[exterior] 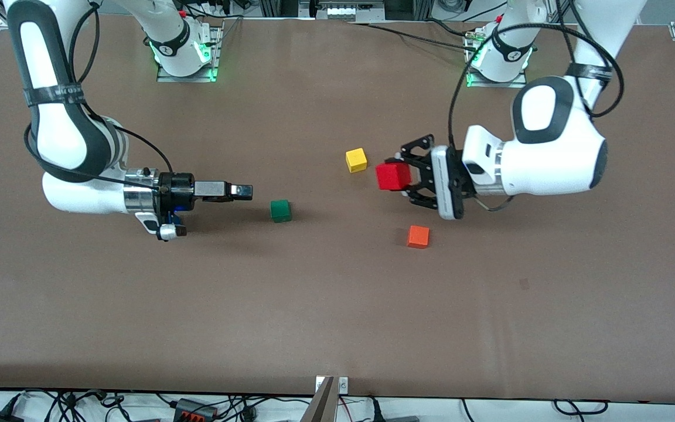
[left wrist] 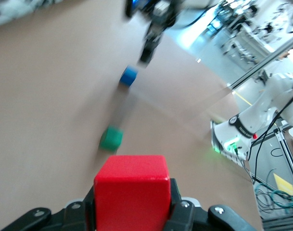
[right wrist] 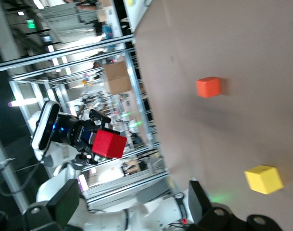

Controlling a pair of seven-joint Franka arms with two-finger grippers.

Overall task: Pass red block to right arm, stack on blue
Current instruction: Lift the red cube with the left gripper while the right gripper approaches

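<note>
Note the left gripper (exterior: 409, 177): its fingers are clamped on the red block (exterior: 393, 176), held in the air over the table (exterior: 326, 305) between the yellow cube (exterior: 356, 160) and the orange cube (exterior: 418, 237). Note the right gripper (exterior: 242, 191): its fingers stand apart, empty, pointing at the green cube (exterior: 280, 210). You see the blue cube (left wrist: 128, 76) only in the left wrist view, on the table near the right gripper.
</note>
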